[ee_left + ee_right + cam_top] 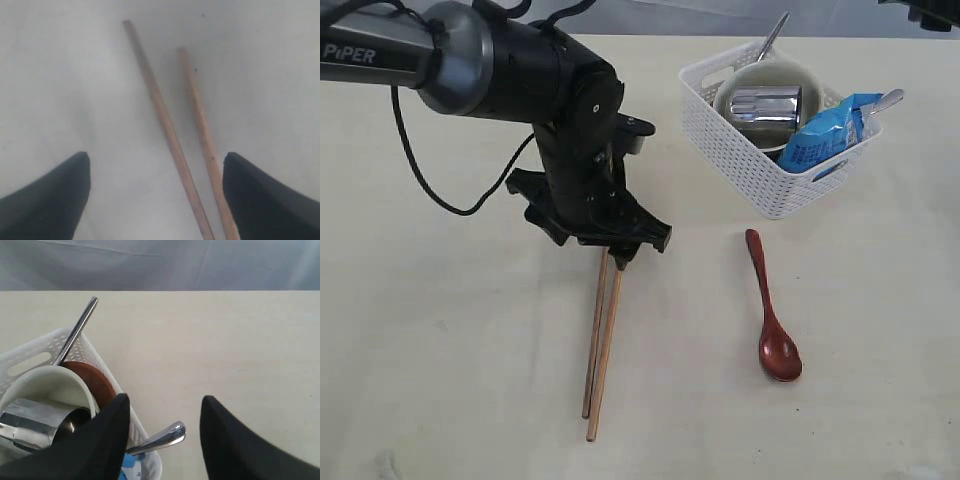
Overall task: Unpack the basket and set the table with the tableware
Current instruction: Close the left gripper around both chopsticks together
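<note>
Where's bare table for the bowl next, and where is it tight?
Exterior view: widest bare patch is the pale cream table left of the two thin wooden chopsticks. Also the strip between chopsticks and the red-brown wooden spoon, and right of the spoon, below the white perforated plastic basket. Crowded: around the left arm over the chopsticks' upper ends, and inside the basket.

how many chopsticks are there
2. The first chopstick lies on the table below the open left gripper; the second chopstick lies just beside it. More could hide in the basket.
</note>
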You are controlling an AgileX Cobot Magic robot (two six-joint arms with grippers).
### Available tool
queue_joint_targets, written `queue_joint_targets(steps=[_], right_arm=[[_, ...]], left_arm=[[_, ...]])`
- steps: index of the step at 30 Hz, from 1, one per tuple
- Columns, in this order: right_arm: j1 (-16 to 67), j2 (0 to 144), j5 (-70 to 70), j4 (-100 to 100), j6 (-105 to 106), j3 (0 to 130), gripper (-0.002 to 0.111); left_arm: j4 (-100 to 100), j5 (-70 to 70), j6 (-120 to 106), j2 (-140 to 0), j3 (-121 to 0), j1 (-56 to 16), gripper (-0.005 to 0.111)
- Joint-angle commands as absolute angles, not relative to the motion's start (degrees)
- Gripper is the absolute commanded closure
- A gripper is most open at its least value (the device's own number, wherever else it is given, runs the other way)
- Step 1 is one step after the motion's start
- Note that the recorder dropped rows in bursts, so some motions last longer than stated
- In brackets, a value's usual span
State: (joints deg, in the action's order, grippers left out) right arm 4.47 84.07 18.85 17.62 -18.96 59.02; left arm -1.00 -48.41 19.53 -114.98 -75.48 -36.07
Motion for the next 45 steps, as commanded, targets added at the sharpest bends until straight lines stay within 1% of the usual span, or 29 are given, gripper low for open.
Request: queue_joint_targets(steps=[1,45], right_arm=[[4.11,83.92,18.17,18.06,-18.67,58.93,0.064],[4.11,83.92,19.87,18.06,-18.88,58.93,0.064]], left_arm=[[-1.17,-47.96,19.97,-114.89,-75.72,-36.38,0.038],[-1.17,-46.63,19.56,-114.89,-75.72,-36.38,0.038]])
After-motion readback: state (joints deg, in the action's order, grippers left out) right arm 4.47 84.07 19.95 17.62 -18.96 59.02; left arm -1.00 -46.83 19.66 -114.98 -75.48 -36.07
